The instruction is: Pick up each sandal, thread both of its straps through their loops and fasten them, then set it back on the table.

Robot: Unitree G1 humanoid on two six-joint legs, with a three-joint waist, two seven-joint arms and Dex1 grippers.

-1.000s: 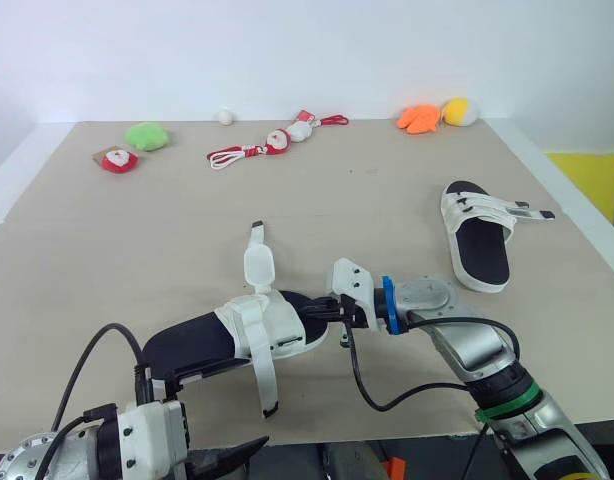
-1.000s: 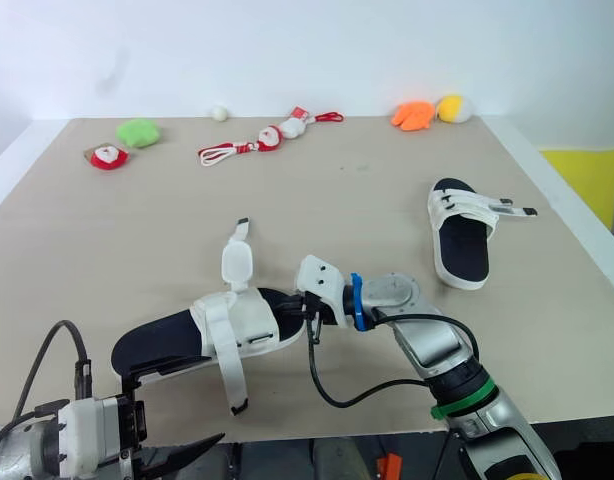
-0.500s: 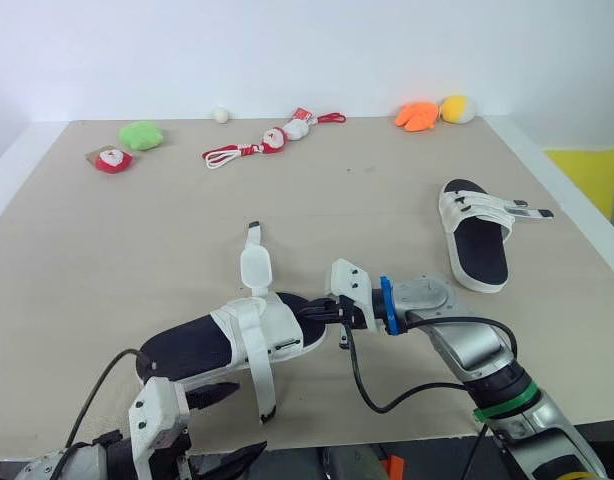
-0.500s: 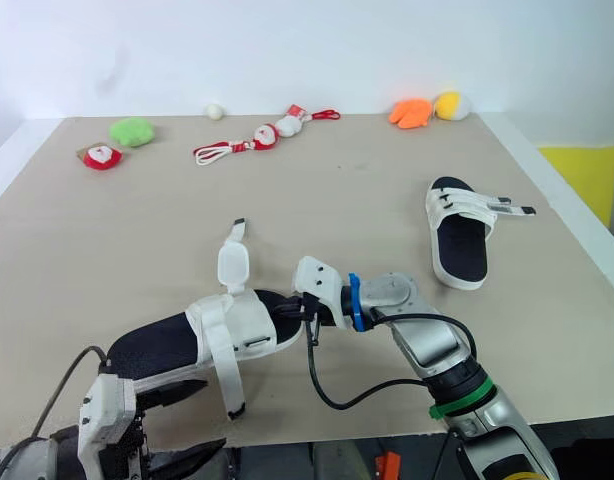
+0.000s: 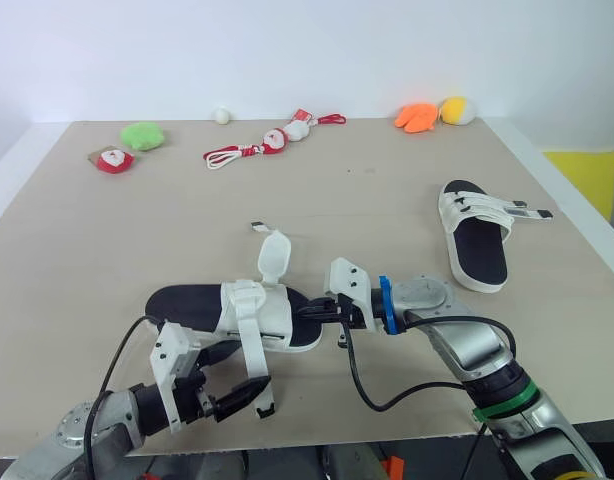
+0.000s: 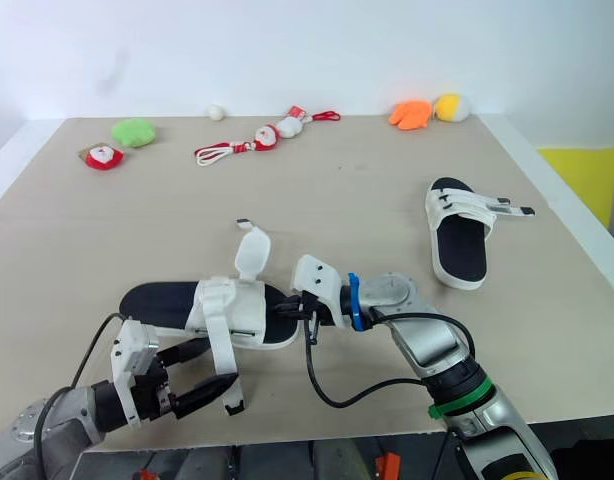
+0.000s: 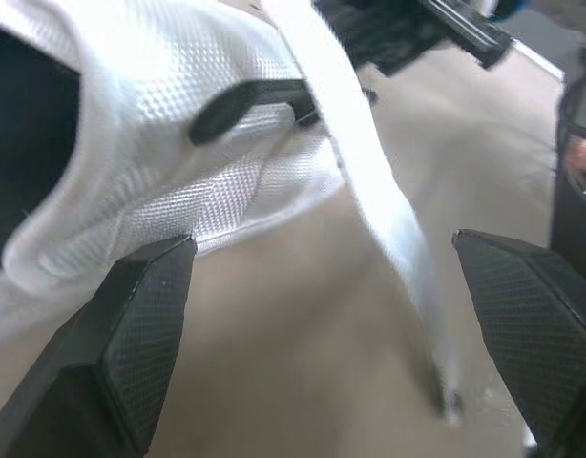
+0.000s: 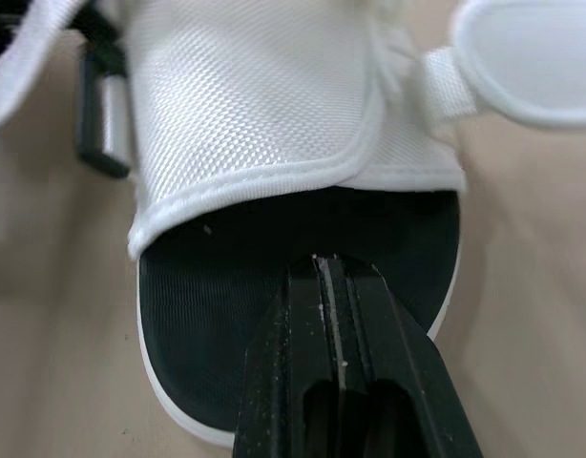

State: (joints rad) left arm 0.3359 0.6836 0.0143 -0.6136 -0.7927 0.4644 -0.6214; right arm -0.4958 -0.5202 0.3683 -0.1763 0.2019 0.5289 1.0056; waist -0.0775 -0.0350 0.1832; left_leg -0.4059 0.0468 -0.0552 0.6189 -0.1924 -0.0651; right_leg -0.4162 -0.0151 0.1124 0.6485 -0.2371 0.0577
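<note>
The near sandal (image 5: 237,312) lies on the desk (image 5: 107,230), long axis left to right, toe to the right. Its loose strap (image 7: 379,191) trails toward the near edge, between the spread fingers of the left gripper (image 5: 245,378), which points in low from the near left and looks best placed to pinch it. The right gripper (image 5: 315,312), fingers pressed together, rests its tips on the black footbed at the toe
</note>
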